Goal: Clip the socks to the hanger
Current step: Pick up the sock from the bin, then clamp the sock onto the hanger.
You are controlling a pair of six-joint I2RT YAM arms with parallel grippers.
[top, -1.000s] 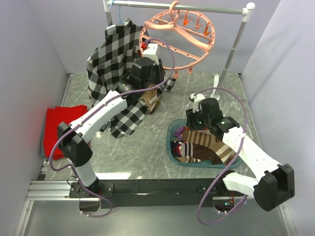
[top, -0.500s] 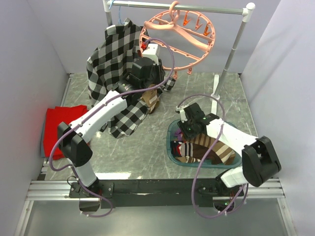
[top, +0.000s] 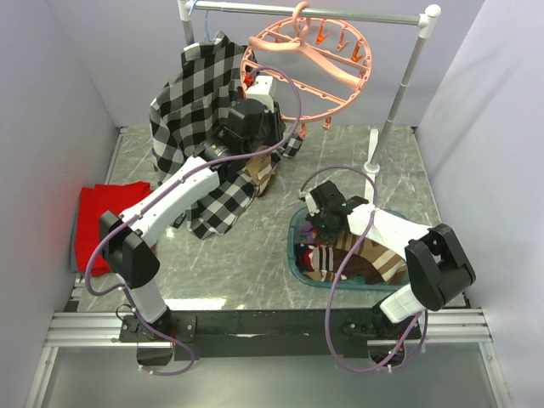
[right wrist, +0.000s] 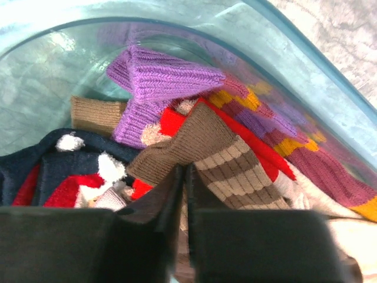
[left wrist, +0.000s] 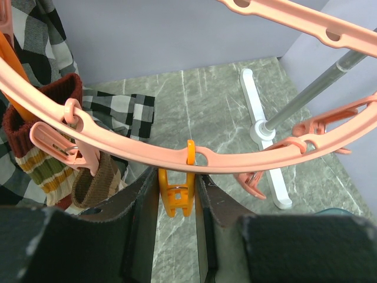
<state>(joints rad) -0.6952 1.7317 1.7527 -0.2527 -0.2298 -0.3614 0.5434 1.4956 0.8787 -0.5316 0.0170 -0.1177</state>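
Between pale walls [top: 59,85], over the grey stone desk [top: 255,255], left fingers [left wrist: 146,212] squeeze an orange clip [left wrist: 177,191] and right fingers [right wrist: 162,203] pinch a sock [right wrist: 221,156].

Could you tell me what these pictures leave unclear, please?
Top view: left end effector, shut on an orange plastic clip, hidden behind its wrist housing.
Left wrist view: maroon-cuffed striped sock's foot, behind the left end effector.
Right wrist view: right end effector's hold on the brown striped knitted sock, covered by its fingers.
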